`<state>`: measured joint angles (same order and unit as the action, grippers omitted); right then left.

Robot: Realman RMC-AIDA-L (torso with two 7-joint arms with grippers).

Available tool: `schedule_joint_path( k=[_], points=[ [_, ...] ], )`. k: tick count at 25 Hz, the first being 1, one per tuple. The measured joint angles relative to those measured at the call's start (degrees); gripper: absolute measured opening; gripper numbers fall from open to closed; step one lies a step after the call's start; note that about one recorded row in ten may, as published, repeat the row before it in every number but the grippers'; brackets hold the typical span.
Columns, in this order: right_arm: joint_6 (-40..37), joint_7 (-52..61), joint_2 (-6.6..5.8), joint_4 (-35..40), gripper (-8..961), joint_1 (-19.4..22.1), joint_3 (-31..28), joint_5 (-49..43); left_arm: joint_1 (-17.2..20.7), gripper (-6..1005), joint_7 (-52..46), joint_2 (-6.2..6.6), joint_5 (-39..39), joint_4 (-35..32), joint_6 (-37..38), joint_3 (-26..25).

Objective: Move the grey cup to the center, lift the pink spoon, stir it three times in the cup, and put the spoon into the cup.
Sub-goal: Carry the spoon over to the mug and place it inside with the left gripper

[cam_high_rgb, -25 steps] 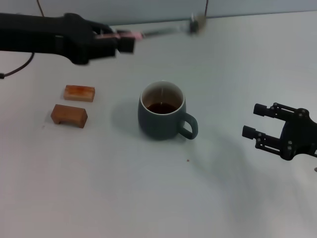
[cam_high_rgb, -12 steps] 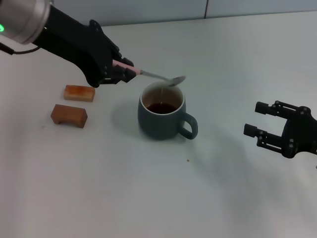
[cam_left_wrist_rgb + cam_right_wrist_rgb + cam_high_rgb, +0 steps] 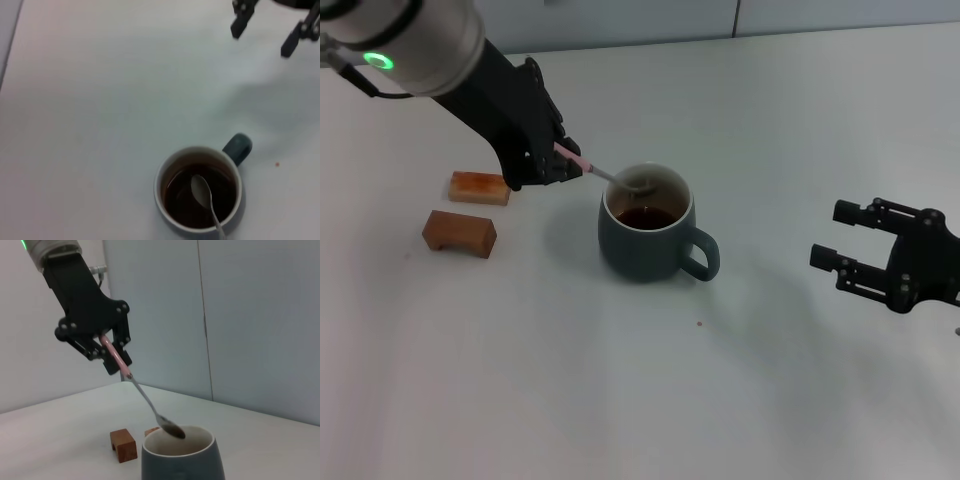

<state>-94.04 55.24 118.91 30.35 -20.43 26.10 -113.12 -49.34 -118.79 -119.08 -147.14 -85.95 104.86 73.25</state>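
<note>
Pink spoon [image 3: 610, 175] in left end effector [image 3: 563, 161], bowl seemingly above grey cup [image 3: 647, 236]

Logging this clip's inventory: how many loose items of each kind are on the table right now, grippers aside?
Rounded dark grey-teal ceramic mug with loop handle: 1
Slim pink-handled spoon with silver metal bowl, clamped in the left gripper over the mug: 1
Brown rectangular blocks: 2
Total: 4

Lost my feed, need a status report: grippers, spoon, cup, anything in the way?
Left gripper shut on pink spoon, bowl at grey cup mouth. Right gripper open, idle beside cup. Nothing in the way.
</note>
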Motion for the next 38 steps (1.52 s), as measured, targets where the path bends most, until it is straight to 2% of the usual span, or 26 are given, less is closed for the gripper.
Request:
schedule_joint_path(
  k=[3,12,22,27,38],
  points=[
    [0.01,0.14,0.00,-0.03,658,-0.10,0.00,0.00,-0.43,131,-0.85,-0.02,-2.07,0.08,-1.05,4.17],
    [0.01,0.42,0.01,-0.03,658,-0.02,0.00,0.00,-1.20,132,-2.10,-0.02,-4.87,1.31,-3.91,11.13],
    [0.06,0.66,0.01,-0.30,658,-0.11,0.00,0.00,-2.93,132,-2.81,-0.10,-5.36,4.80,-7.24,16.16],
    [0.10,0.70,0.01,-0.30,658,-0.13,0.00,0.00,-3.52,132,-2.90,-0.10,-5.92,6.98,-8.55,16.92],
    [0.10,0.75,0.01,-0.30,657,-0.01,0.00,0.00,-3.84,131,-2.74,-0.11,-3.75,6.68,-8.03,17.71]
  ],
)
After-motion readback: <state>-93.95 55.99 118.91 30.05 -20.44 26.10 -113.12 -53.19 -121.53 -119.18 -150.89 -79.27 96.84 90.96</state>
